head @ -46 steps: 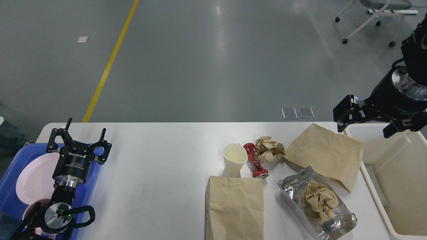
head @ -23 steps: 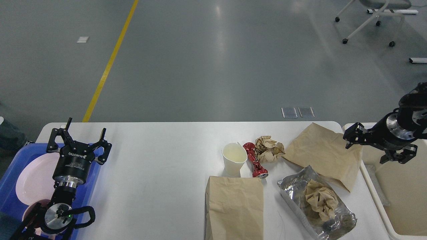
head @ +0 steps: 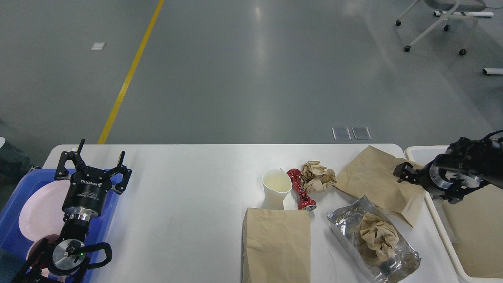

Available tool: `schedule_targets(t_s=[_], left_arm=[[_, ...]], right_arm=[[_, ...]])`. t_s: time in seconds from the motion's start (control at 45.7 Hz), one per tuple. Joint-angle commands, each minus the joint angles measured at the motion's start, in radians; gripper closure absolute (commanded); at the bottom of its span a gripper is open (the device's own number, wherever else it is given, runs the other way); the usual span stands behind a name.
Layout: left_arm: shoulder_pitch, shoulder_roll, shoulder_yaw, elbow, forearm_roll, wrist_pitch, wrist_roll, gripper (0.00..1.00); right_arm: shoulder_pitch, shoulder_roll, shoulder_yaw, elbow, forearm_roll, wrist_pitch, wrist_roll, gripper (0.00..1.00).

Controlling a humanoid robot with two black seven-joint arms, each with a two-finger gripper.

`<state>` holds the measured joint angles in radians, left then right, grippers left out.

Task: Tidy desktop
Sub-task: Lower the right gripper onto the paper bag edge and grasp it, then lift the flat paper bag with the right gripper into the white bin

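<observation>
The white desktop carries litter on its right half: a white paper cup, a crushed red can, a crumpled brown paper ball, a flat brown paper bag at the back right, another brown bag at the front, and a silver foil bag with crumpled paper on it. My left gripper stands open and empty over the blue tray's far edge. My right gripper hangs low, open and empty, between the back paper bag's right edge and the bin.
A cream plastic bin stands off the desktop's right end. The blue tray at the left holds a pink plate. An office chair stands on the grey floor beyond.
My right arm has dropped from high above the bin to just above the desktop's right edge, moving slightly left. The left arm and all the litter are unmoved.
</observation>
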<state>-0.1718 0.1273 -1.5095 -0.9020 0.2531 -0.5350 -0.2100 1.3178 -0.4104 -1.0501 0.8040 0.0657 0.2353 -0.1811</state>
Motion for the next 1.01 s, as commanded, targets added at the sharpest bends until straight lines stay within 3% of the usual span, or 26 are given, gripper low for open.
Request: schedule_targets(t_s=[0.0,0.153,0.481,0.503,0.525,0.634,0.678,0.984], left_arm=[[0.0,0.0,0.0,0.0,0.0,0.001,0.0,0.04],[0.0,0.0,0.0,0.0,0.0,0.0,0.0,0.04],[0.0,0.0,0.0,0.0,0.0,0.0,0.0,0.04],[0.0,0.0,0.0,0.0,0.0,0.0,0.0,0.04],[0.0,0.0,0.0,0.0,0.0,0.001,0.0,0.04],[0.0,0.0,0.0,0.0,0.0,0.0,0.0,0.04],[0.0,0.0,0.0,0.0,0.0,0.0,0.0,0.04],[0.0,0.0,0.0,0.0,0.0,0.0,0.0,0.04]], right_arm=[[-0.08,0.028,0.054,-0.057,0.008,-0.076,-0.001,0.0],[-0.21,0.079,0.099,-0.173,0.009,-0.159,-0.003,0.0],[-0.252,0.124,0.097,-0.175,-0.007,-0.24,-0.001,0.0],[-0.253,0.125,0.097,-0.174,-0.009,-0.249,-0.001,0.04],[-0.255,0.125,0.097,-0.169,-0.007,-0.254,-0.001,0.16],[-0.256,0.127,0.097,-0.158,-0.006,-0.248,-0.003,0.87],[-0.256,0.127,0.097,-0.155,0.003,-0.248,-0.003,1.0],[-0.244,0.127,0.097,-0.154,0.078,-0.264,-0.005,1.0]])
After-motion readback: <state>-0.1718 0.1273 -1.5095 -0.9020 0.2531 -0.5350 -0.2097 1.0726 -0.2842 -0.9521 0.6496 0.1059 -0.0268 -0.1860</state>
